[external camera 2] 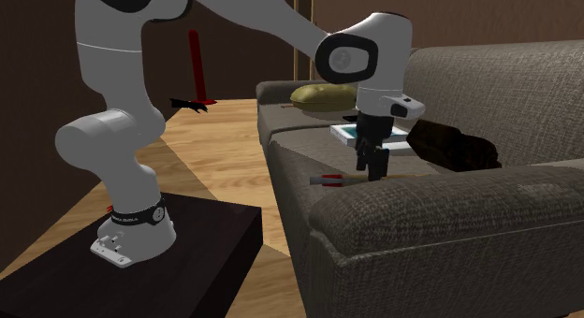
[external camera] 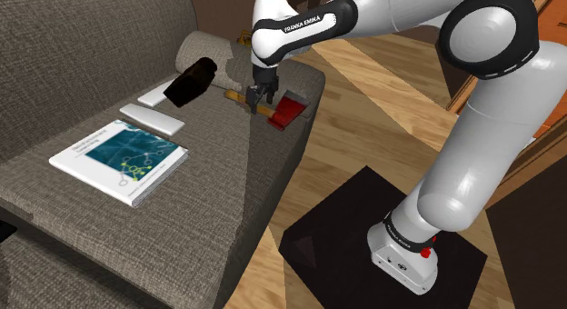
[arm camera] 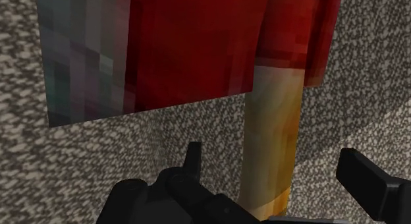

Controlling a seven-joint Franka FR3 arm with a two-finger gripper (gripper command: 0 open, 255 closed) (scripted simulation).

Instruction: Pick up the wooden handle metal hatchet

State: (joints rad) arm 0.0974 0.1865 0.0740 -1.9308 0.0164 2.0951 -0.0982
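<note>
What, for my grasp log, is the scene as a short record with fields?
target: hatchet, red head, pale handle, lying flat on the sofa seat
gripper: open, straddling the handle without touching it
held: nothing
nearby: book, black object

The hatchet (arm camera: 197,51) has a smooth wooden handle and matt red head; the sofa (arm camera: 79,170) is coarse cloth.
</note>
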